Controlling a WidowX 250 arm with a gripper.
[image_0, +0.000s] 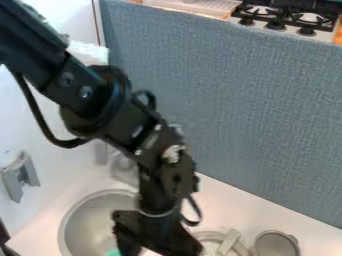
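The black gripper (157, 234) hangs at the bottom edge of the camera view, over the right side of a round metal sink basin (75, 221), and its lower end is cut off by that edge. A small teal thing (113, 252) lies in the basin just left of the gripper. To the gripper's right is a round, light metal pan or lid (208, 236) with a pale grey bar-shaped piece (229, 241) across it. Further right stands a round grey cup or small pot (276, 244).
A tall blue-grey fabric panel (234, 110) rises behind the white counter (220, 200). Beyond it are a stove (287, 17) with black grates and a white rack (194, 5). A grey bracket (21, 175) is on the left wall, and a faucet-like clear piece (122, 167) stands behind the basin.
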